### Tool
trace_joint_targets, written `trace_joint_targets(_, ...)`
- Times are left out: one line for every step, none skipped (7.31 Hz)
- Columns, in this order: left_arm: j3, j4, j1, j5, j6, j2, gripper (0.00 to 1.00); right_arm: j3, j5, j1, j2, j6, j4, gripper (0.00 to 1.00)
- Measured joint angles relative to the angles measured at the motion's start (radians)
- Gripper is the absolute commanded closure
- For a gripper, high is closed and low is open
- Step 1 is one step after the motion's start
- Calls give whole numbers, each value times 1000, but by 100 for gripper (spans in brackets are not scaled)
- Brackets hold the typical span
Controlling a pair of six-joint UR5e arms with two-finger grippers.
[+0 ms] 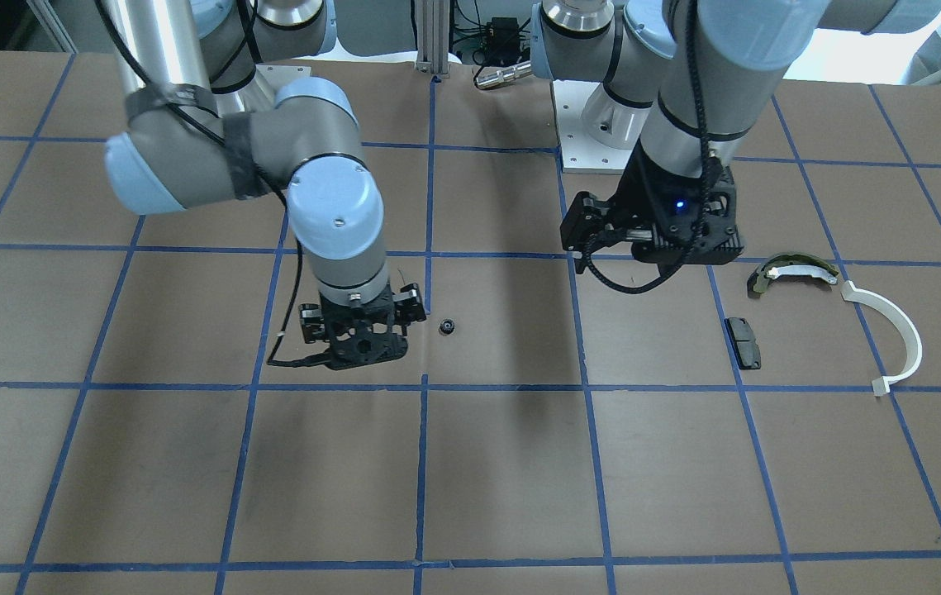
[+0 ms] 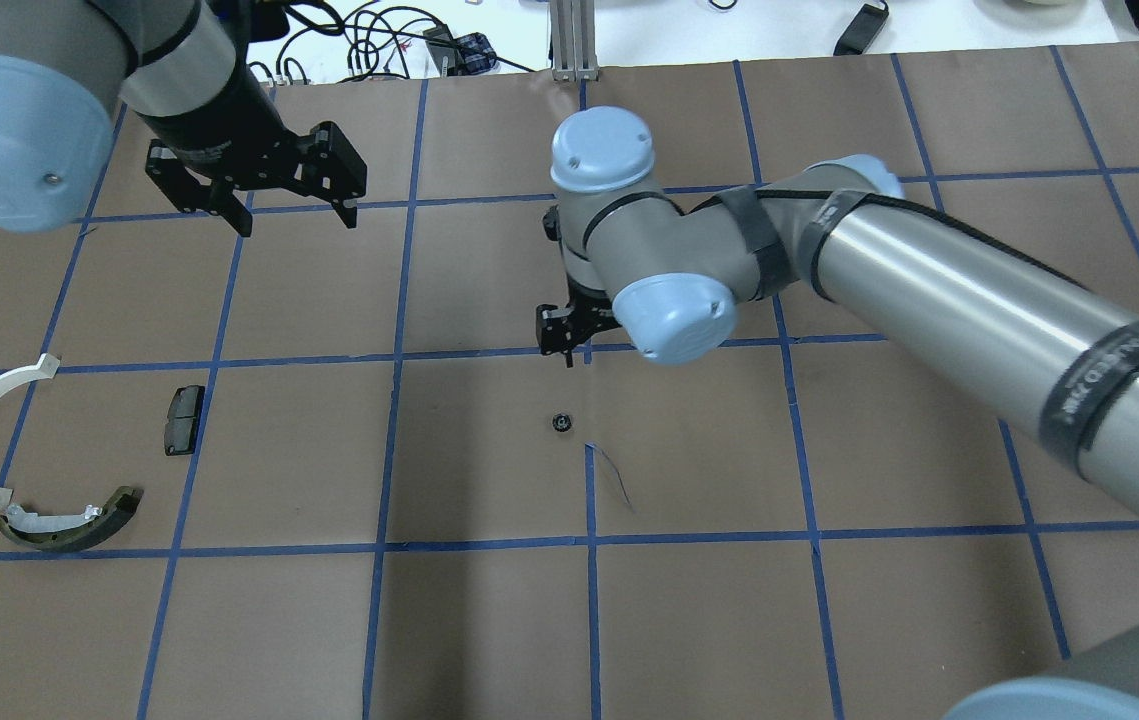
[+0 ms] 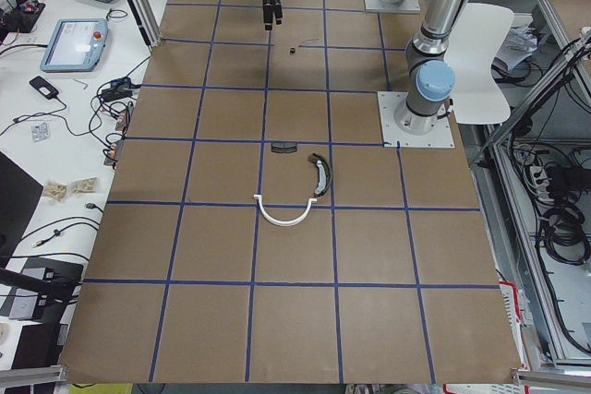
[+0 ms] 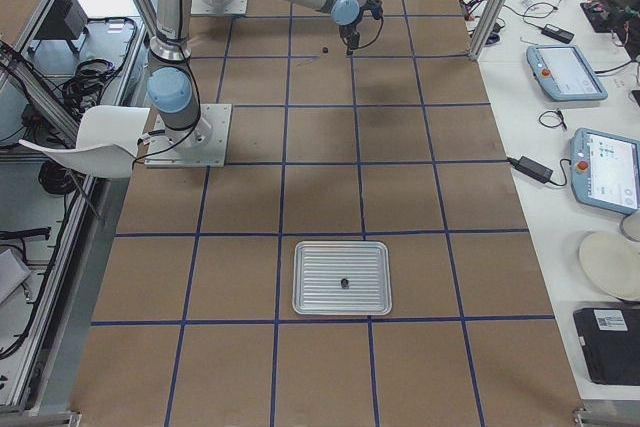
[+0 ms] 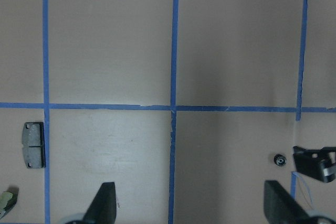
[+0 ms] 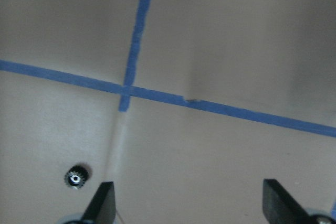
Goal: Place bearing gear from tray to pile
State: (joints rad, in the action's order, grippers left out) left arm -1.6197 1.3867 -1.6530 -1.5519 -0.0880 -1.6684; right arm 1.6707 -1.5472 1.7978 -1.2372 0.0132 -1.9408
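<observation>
Though the gear (image 2: 561, 423) lies on the worktop just at six o'clock of the right gripper (image 2: 567, 352) (spread, empty, seen from overhead), the pile (image 2: 89, 525) sits well apart at nine o'clock.

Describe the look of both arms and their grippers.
The left arm and right arm are grey with light-blue caps and black cables along them. The right one shows a silver tube and black tape wraps. The left gripper and right gripper are black; a blue light glows on the left one.
</observation>
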Motion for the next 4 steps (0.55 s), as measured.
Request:
trace_joint_targets(-53,-71,-53,0,-48,-25,1,0,-2,-105,-66,-99,76,0)
trace_joint_targets(-125,-161,-107,0,-95,-53,1,0,-4,-224,-113,-224,137,0)
trace_joint_targets(-207,-283,-154,7,-144,-90,1,1,-7,-351,-140,-381,175,0)
trace_joint_targets(-271,-398,-193,20,-198,-137,4,1,-10,-469,-153,-535,193,0)
